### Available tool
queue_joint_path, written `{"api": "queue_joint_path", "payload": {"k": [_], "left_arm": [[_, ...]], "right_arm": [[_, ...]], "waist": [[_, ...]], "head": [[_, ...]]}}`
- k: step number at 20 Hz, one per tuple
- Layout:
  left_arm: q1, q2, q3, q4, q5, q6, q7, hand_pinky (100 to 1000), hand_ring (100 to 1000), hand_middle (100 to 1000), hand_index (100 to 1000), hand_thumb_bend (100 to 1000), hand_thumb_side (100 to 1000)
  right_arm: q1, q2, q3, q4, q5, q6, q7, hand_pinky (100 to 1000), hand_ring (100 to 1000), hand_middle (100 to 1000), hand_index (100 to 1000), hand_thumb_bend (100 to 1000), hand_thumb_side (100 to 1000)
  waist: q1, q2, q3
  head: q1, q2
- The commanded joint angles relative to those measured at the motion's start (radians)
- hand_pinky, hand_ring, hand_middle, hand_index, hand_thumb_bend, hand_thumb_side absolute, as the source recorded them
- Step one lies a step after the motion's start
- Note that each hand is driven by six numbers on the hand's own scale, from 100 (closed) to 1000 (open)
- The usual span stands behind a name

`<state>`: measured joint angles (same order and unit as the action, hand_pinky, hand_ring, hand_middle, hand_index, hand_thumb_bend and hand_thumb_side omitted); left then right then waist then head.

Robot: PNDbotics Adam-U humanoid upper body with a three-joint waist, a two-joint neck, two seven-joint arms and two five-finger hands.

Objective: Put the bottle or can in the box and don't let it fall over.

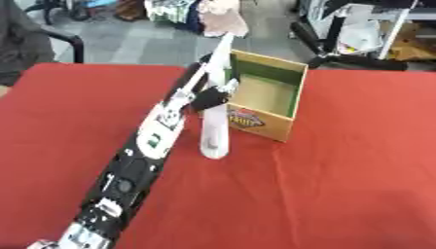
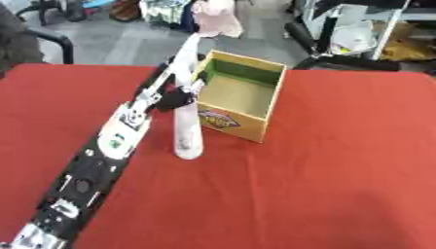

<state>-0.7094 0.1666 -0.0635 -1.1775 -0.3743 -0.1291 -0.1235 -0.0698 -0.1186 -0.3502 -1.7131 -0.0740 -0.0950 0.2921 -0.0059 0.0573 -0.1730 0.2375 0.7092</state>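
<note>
White tall plastic bottle (image 1: 215,127) stands left of the open yellow cardboard box (image 1: 266,93), left hand (image 1: 210,96) clasping it (steadying, likely) mid-height.

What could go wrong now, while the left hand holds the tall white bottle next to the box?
1. The bottle is tall and thin, and the left hand grips it around its middle, so it may tip over.
2. The bottle stands close to the box wall; its base could catch the rim when lifted.
</note>
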Motion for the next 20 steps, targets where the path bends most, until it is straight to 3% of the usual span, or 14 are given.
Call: {"api": "queue_joint_path", "payload": {"k": [1, 6, 12, 16, 20], "left_arm": [[-0.034, 0.018, 0.009, 0.0, 0.014, 0.007, 0.011, 556, 1000, 838, 864, 100, 508], [-0.052, 0.027, 0.009, 0.018, 0.027, 0.008, 0.022, 556, 1000, 848, 869, 100, 531], [-0.068, 0.035, 0.001, 0.025, 0.043, -0.006, 0.024, 550, 1000, 824, 852, 100, 491], [-0.072, 0.04, -0.001, 0.031, 0.05, -0.011, 0.027, 531, 1000, 783, 818, 100, 467], [-0.076, 0.042, -0.001, 0.037, 0.056, -0.013, 0.029, 506, 1000, 742, 784, 100, 500]], "right_arm": [[-0.011, -0.01, 0.001, -0.018, -0.003, -0.001, 0.004, 823, 1000, 1000, 964, 100, 635], [-0.013, -0.009, 0.003, -0.019, -0.004, 0.001, 0.006, 824, 1000, 1000, 964, 100, 636], [-0.015, -0.006, 0.005, -0.02, -0.005, 0.003, 0.007, 823, 1000, 1000, 964, 100, 637], [-0.017, -0.005, 0.006, -0.021, -0.007, 0.005, 0.008, 823, 1000, 1000, 963, 100, 638], [-0.017, -0.005, 0.006, -0.021, -0.007, 0.006, 0.008, 822, 1000, 1000, 963, 100, 637]], "waist": [[-0.002, -0.017, -0.004], [-0.002, -0.017, -0.009], [-0.002, -0.018, -0.016], [-0.002, -0.019, -0.017], [-0.003, -0.019, -0.018]], "head": [[0.006, -0.01], [0.011, -0.009], [0.017, -0.008], [0.017, -0.009], [0.017, -0.009]]}}
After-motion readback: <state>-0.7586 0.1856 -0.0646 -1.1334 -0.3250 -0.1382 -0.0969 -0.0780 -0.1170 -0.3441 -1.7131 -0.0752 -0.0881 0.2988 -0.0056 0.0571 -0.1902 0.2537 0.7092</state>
